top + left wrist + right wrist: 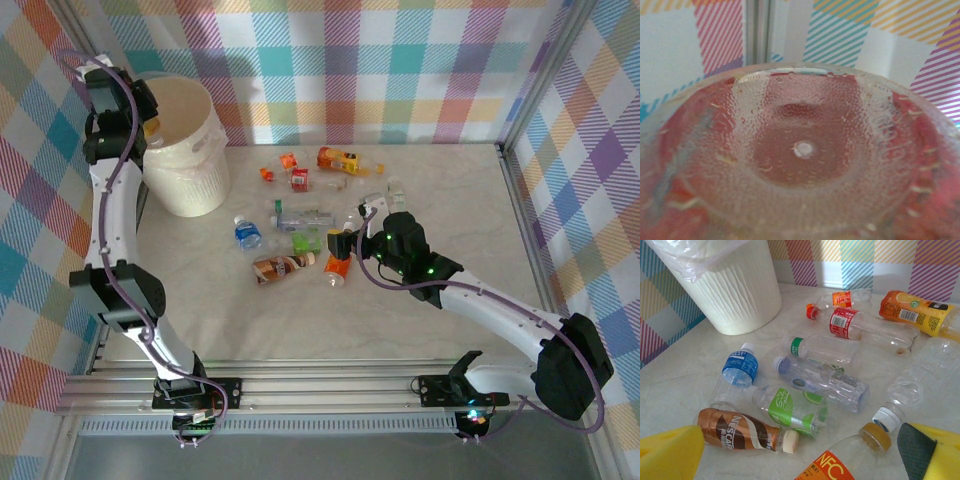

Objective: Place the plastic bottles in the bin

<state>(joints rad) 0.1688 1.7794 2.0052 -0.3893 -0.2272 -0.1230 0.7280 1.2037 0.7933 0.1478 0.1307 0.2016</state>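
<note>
L gripper (150, 125) grips clear red-label bottle (800, 150), dimpled base; R gripper (800, 460) wide open

A: Top external?
B: High behind the near edge, looking down over the whole table (450, 200).
A: Wrists?
B: Left: pressed close to a bottle (802, 150) underside. Right: low, close, facing bottles (820, 385) and bin (735, 295), both shared with top.
</note>
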